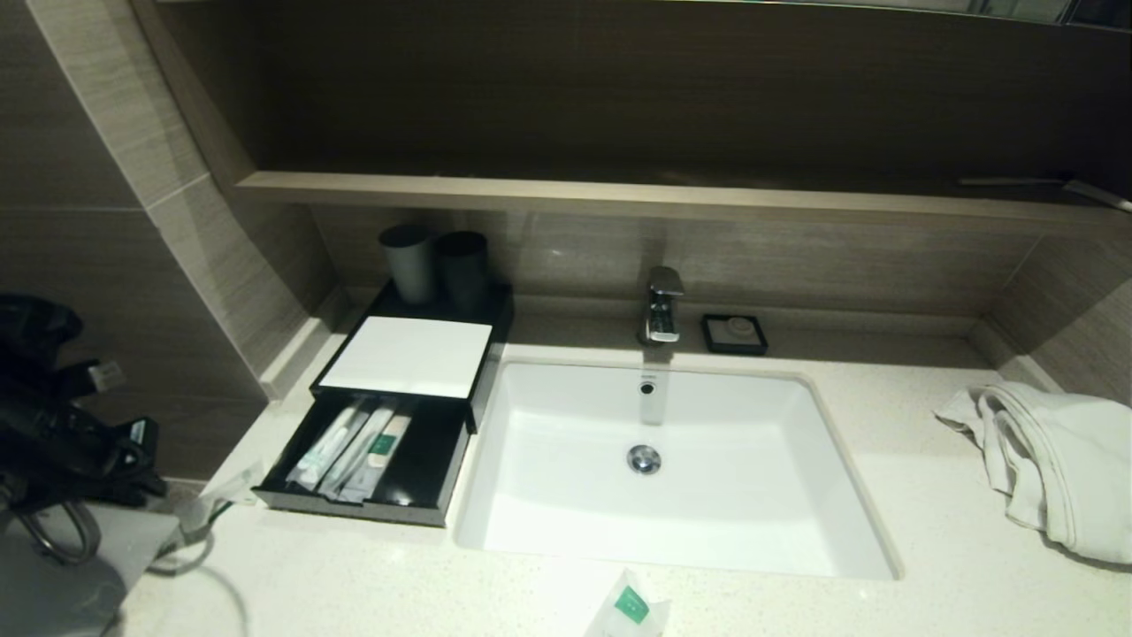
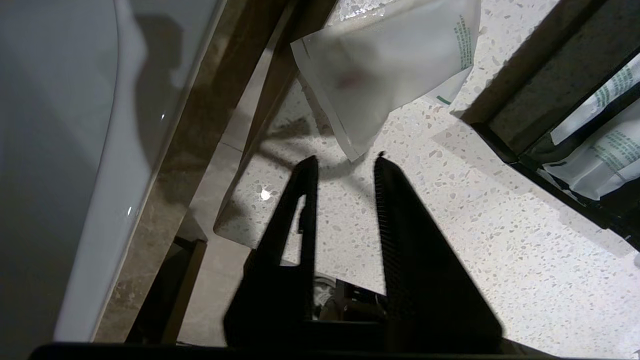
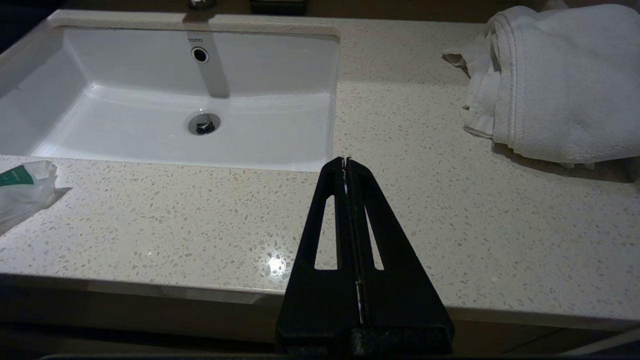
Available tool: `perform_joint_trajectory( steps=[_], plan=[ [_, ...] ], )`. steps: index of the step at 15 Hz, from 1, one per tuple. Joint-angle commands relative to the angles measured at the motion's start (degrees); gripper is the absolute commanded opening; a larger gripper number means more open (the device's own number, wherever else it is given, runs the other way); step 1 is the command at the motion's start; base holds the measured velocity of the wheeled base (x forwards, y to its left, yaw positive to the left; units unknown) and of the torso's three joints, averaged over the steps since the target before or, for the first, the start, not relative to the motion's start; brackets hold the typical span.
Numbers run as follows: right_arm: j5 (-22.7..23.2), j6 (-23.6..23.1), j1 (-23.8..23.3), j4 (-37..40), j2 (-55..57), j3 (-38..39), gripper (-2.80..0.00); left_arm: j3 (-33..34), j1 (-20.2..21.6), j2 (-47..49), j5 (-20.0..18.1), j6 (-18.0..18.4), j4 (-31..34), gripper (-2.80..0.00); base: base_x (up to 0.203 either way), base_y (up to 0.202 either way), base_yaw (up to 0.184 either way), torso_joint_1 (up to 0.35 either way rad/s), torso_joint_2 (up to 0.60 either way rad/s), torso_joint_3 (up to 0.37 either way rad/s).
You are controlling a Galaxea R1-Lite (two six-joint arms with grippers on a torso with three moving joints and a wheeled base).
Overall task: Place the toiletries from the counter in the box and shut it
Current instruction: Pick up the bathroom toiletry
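The black box (image 1: 411, 354) with a white top stands left of the sink, its drawer (image 1: 424, 504) pulled out. Several wrapped toiletries (image 1: 354, 447) lie inside. One translucent packet (image 1: 234, 485) sits on the counter (image 1: 796, 566) by the drawer's front left corner. In the left wrist view that packet (image 2: 385, 65) is just beyond my left gripper (image 2: 345, 162), which is open with nothing between its fingers. Another packet (image 1: 630, 606) with a green mark lies in front of the sink. My right gripper (image 3: 346, 160) is shut and empty above the counter's front edge.
The white sink (image 1: 822, 425) and its tap (image 1: 661, 305) fill the middle. Two dark cups (image 1: 438, 261) stand on the back of the box, a small black soap dish (image 1: 734, 333) beside the tap. A white towel (image 1: 1052, 460) is heaped at the right. My left arm (image 1: 53, 416) is off the counter's left end.
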Motion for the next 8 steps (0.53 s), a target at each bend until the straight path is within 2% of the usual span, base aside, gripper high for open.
perform_joint_trajectory(
  steps=[1, 5, 8],
  plan=[
    [0.02, 0.0, 0.0, -0.01, 0.0, 0.0, -2.8, -0.22, -0.04, 1.51, 0.01, -0.03, 0.17, 0.0, 0.0, 0.0, 0.0, 0.0, 0.0, 0.0],
    [0.02, 0.0, 0.0, -0.01, 0.0, 0.0, -2.8, -0.57, -1.27, 3.25, 0.01, -0.03, 0.08, 0.0, 0.0, 0.0, 0.0, 0.0, 0.0, 0.0],
    [0.02, 0.0, 0.0, -0.01, 0.0, 0.0, -2.8, -0.44, -2.23, 5.0, 0.09, -0.03, -2.75, 0.0, 0.0, 0.0, 0.0, 0.0, 0.0, 0.0]
  ],
)
